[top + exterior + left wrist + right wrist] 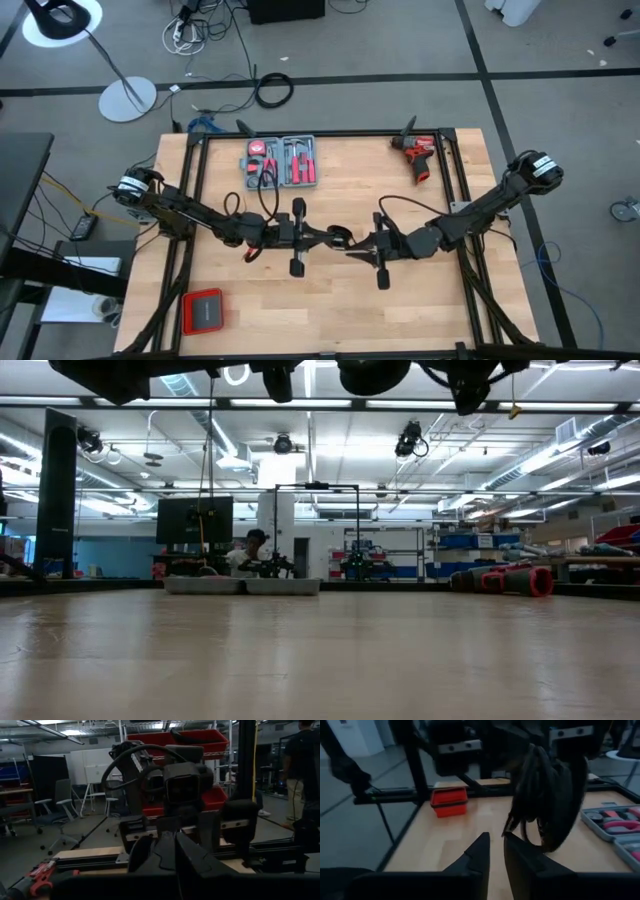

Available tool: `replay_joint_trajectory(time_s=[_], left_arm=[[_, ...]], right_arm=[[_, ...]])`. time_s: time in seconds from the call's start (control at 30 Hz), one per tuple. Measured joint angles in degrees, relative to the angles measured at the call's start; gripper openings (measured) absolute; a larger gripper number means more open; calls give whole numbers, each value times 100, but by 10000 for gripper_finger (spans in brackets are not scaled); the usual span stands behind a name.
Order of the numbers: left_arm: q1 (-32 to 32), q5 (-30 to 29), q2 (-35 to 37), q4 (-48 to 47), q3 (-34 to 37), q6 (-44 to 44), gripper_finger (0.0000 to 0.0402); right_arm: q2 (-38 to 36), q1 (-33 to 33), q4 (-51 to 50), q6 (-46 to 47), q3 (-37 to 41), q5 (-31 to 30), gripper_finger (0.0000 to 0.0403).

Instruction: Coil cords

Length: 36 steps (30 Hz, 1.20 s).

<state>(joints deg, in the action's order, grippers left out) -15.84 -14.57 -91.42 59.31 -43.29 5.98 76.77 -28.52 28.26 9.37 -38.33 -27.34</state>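
Observation:
The thin black cable (545, 795) is gathered into a bundle of several loops and hangs in the air over the middle of the table (400, 300). It shows in the high view as a small dark loop (341, 238) between the two grippers. My left gripper (328, 238) is shut on it. My right gripper (352, 250) faces it tip to tip from the table's right side. Its fingers (494, 842) stand a narrow gap apart, just short of the loops, and touch nothing. I cannot make out the plug block. My left gripper holds the cable bundle by its upper part (536, 750), with several loops together between its two fingers. The fingers (176, 851) come about level from the table's left. The loops hang slack below them, clear of the table.
An open grey tool case (282, 162) with red-handled tools lies at the far edge, and a red drill (415, 152) at the far right. A red and black box (203, 310) sits at the near left. Black frame rails (190, 200) run along the table's edges.

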Motion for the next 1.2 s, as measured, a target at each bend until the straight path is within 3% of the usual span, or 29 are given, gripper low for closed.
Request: replay_joint_trajectory(time_s=[0.33,0.83,1.1,1.2], left_arm=[[2,236,0,252,0,204,1],[-4,355,-10,210,2,290,1],[-2,244,-13,161,7,424,1],[-4,223,-13,140,7,435,1]], right_arm=[[0,-14,591,-375,-2,104,52],[0,-204,2239,-2128,-9,-238,38],[-7,-409,2389,-2600,-13,-800,30],[-7,-613,2381,-2573,-13,-1755,25]])
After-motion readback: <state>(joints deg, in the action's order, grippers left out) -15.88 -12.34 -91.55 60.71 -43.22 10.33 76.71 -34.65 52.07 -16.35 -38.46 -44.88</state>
